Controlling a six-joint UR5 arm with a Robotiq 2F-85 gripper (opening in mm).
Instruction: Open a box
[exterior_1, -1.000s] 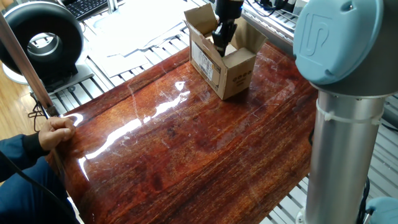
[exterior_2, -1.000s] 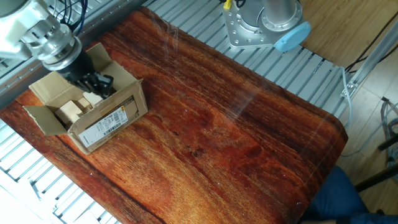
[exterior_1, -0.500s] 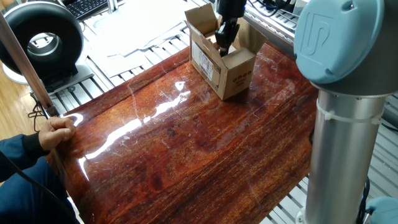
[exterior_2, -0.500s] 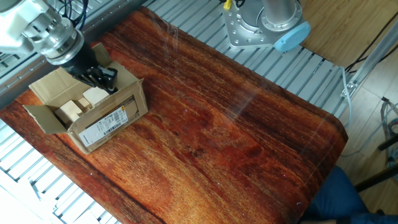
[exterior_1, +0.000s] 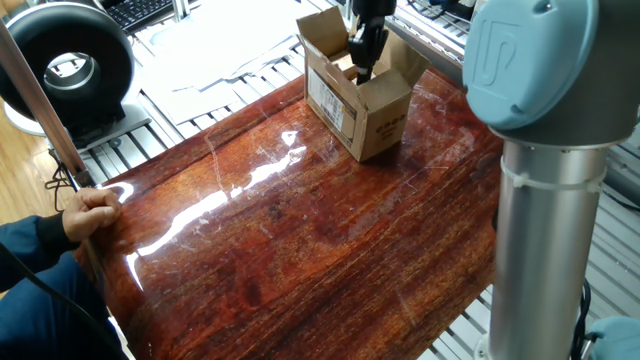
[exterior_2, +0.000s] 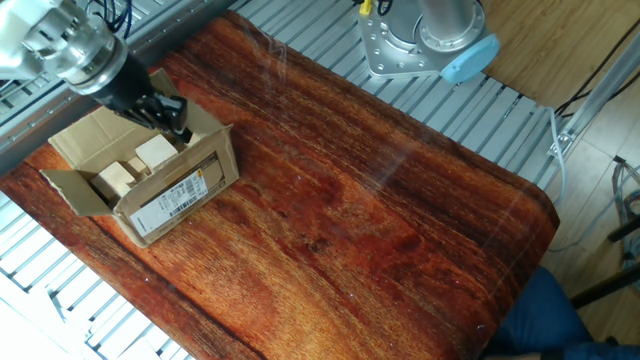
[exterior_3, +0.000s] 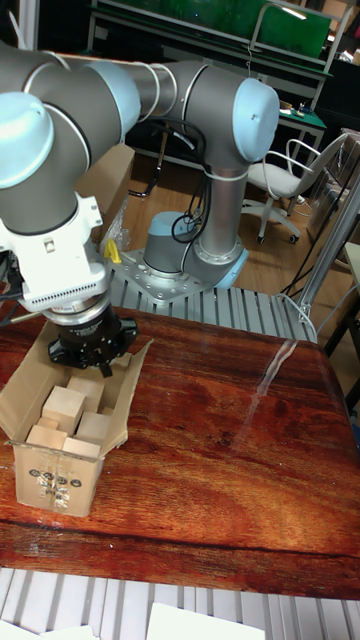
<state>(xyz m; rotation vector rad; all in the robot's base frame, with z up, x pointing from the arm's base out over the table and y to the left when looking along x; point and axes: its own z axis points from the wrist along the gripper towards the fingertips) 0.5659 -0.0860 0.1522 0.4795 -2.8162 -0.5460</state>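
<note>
The box (exterior_3: 70, 440) is sitting open on the surface (exterior_2: 380, 220); the tall fixed view and the cam 038522062288 view are showing its wooden blocks (exterior_3: 64, 408) clearly; the gripper (exterior_2: 168, 112) is hanging over it, fingers' spacing unclear.

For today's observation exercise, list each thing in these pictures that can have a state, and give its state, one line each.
box: upright on the table, top flaps folded out, open
wooden blocks: lying inside the box
end effector: above the box's open top, holding nothing visible; open or shut unclear
person's hand: resting at the table's edge

Robotics lab: slotted aluminium bench (exterior_2: 300, 30), office chair (exterior_3: 285, 180), keyboard (exterior_1: 140, 10).
</note>
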